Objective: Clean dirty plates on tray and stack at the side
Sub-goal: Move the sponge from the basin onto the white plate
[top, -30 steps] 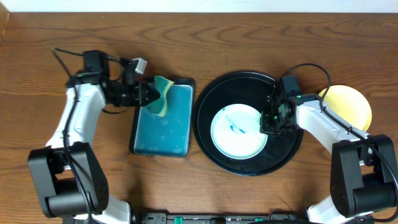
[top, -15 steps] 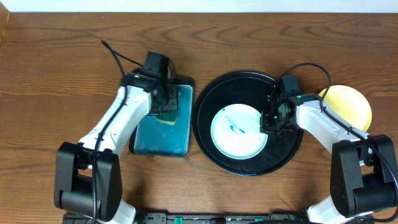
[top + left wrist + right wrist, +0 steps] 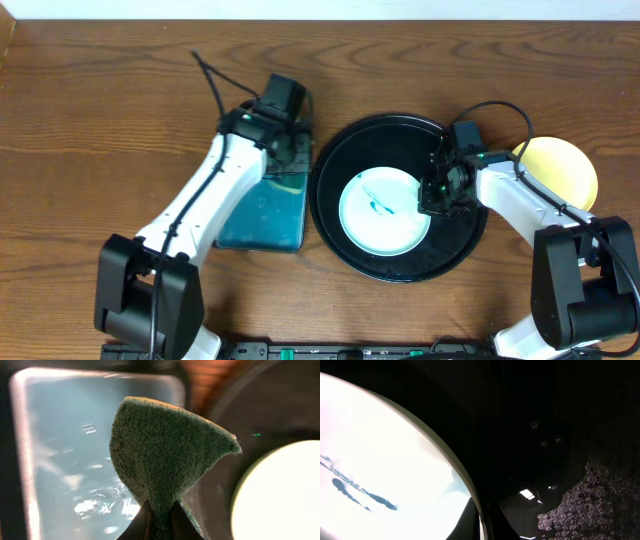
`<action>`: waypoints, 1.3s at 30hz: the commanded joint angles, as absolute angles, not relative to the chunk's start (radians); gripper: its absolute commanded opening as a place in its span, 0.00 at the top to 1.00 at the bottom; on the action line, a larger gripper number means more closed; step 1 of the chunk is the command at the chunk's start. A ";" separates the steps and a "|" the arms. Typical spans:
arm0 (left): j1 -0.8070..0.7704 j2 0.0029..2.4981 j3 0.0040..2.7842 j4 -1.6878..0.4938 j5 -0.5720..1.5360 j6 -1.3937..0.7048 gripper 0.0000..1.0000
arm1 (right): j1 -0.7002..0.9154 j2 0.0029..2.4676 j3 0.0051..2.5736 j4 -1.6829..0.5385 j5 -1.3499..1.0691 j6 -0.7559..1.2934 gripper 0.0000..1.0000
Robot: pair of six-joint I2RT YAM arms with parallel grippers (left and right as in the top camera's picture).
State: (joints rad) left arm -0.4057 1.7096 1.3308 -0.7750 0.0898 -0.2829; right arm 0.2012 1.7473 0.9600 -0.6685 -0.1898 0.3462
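Green sponge in left pincer; plate scribbled (illegibly).

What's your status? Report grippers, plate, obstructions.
Left gripper shut on sponge over water tray. Right gripper pinching marked plate at its rim, on black tray. Plate face unobstructed.

No words, labels, brands or numbers can be read in any view. The only marks are the dark teal scribbles on the plate, and they form no letters or digits.
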 commanded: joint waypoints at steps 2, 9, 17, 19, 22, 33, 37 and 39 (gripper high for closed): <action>-0.494 1.725 1.352 -0.731 0.189 -0.256 0.92 | 0.200 1.779 0.948 -0.646 -0.027 0.351 0.99; -0.620 1.783 1.352 -0.640 0.233 -0.286 0.92 | 0.200 1.779 0.948 -0.647 -0.027 0.351 0.99; -0.712 1.860 1.352 -0.543 0.280 -0.393 0.92 | 0.200 1.779 0.948 -0.647 -0.027 0.351 0.99; -0.723 1.879 1.352 -0.530 0.280 -0.421 0.92 | 0.200 1.779 0.948 -0.647 -0.027 0.351 0.99; -0.735 1.905 1.352 -0.521 0.281 -0.425 0.92 | 0.200 1.779 0.948 -0.647 -0.027 0.351 0.99; -0.776 2.031 1.352 -0.515 0.271 -0.424 0.92 | 0.200 1.779 0.948 -0.647 -0.027 0.351 0.99; -0.768 2.060 1.352 -0.583 0.125 -0.432 0.93 | 0.200 1.779 0.948 -0.649 -0.027 0.351 0.99; -0.757 2.059 1.353 -0.617 0.041 -0.451 0.92 | 0.200 1.779 0.948 -0.650 -0.027 0.351 0.99</action>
